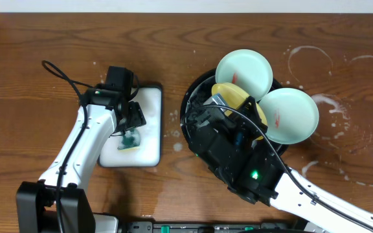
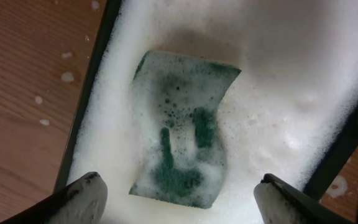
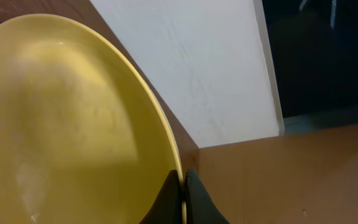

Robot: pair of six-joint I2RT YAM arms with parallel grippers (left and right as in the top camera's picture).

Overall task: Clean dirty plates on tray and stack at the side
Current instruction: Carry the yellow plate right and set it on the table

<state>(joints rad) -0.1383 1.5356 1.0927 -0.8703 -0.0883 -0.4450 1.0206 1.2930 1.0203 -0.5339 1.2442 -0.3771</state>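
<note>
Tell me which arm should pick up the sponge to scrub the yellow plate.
Left. The left pincer hangs open directly over the green sponge in the sudsy white dish, a finger on either side. The right pincer is shut on the yellow plate at its rim, holding it tilted above the black tray.

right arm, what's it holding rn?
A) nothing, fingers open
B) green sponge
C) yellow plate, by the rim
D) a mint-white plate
C: in the right wrist view the right fingers are shut on the rim of the yellow plate; the green sponge lies ungripped in the suds below the open left fingers.
</note>
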